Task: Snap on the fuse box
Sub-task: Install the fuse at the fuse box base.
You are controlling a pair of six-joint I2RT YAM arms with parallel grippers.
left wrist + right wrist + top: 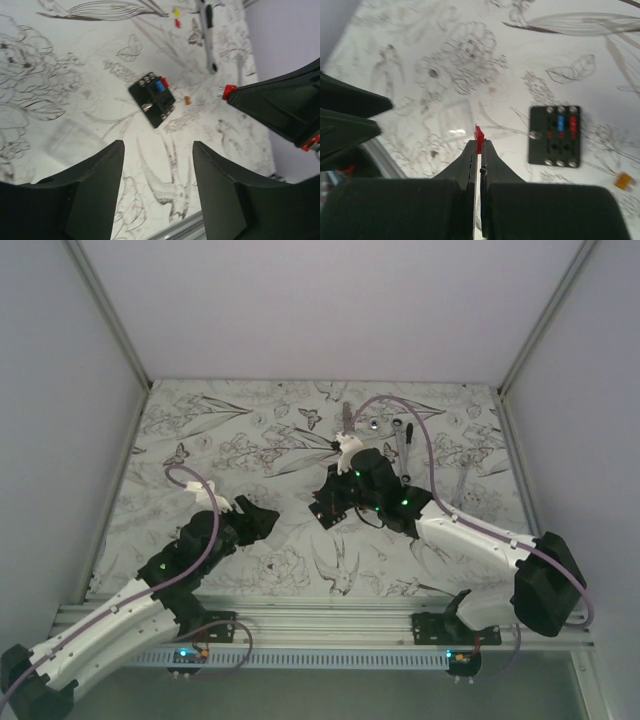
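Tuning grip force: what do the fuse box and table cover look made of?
Fuse box: apparently matte black moulded plastic; bright silver screw heads along two edges look metal. Table cover: white sheet printed with line-drawn flowers and birds, mostly matte; paper or vinyl, cannot tell.

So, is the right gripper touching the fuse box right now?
Apart. The right wrist view shows the right gripper shut on a small red piece, with bare patterned table between its tips and the fuse box lying off to the side.
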